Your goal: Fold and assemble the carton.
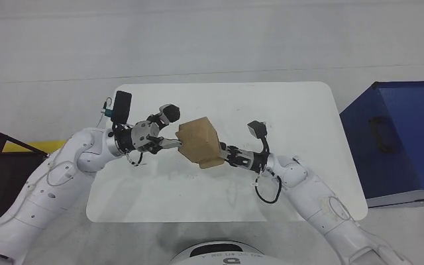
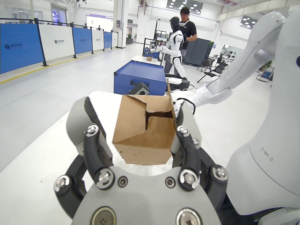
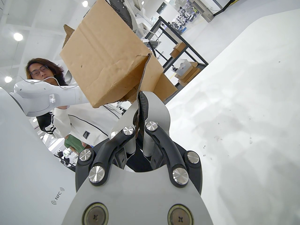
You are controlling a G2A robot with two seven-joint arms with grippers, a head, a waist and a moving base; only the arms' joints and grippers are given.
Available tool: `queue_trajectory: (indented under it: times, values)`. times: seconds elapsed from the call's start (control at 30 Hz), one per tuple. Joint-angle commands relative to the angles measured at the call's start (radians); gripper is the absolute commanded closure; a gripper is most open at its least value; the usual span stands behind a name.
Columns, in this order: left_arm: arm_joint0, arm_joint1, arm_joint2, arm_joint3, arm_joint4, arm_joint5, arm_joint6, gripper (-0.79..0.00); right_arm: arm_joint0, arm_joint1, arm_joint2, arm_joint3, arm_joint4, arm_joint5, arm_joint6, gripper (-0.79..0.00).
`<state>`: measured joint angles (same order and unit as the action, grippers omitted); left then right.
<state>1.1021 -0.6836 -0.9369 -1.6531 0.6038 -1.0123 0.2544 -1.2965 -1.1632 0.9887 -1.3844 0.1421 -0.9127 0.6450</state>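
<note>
A brown carton point(image 1: 199, 142) hangs above the middle of the white table point(image 1: 298, 112), held up between my two arms. My right gripper point(image 1: 224, 154) is shut on a thin flap at the carton's lower corner; in the right wrist view the pads point(image 3: 145, 104) pinch that cardboard edge, with the carton point(image 3: 105, 57) rising beyond the gripper point(image 3: 141, 99). My left gripper point(image 1: 173, 127) stands open on the carton's other side. In the left wrist view its fingers point(image 2: 93, 118) straddle the carton's end point(image 2: 143, 129), whose flaps are folded partly in with a gap between them; one finger sits against a carton edge.
A blue bin point(image 1: 387, 149) stands off the table's right side, also seen beyond the carton as a blue bin point(image 2: 140, 76) in the left wrist view. A dark frame point(image 1: 10, 152) is at the left edge. Bare table surface lies on all sides of the carton.
</note>
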Motion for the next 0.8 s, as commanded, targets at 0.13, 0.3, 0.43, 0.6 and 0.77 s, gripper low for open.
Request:
queue_trajectory:
  times: [0.13,0.3,0.43,0.6,0.77]
  values:
    - [0.062,0.006,-0.053,-0.039,0.016,0.000,-0.014,-0.785,-0.010,0.003,0.002,-0.011,-0.009,-0.006,-0.009,0.000]
    - [0.075,0.003,-0.054,-0.084,0.015,0.000,-0.047,-0.785,-0.015,0.004,-0.001,-0.019,-0.015,-0.010,-0.017,0.000]
    - [0.080,0.003,-0.052,-0.108,0.043,0.000,-0.067,-0.785,-0.025,0.006,0.003,-0.019,-0.018,-0.020,-0.028,0.000]
    - [0.081,0.011,-0.013,-0.170,0.073,0.000,-0.073,-0.785,-0.037,0.009,0.008,-0.025,-0.024,-0.026,-0.036,0.000]
    - [0.053,0.009,0.032,-0.176,0.116,0.000,-0.090,-0.785,-0.043,0.011,0.004,-0.034,-0.032,-0.025,-0.038,0.000]
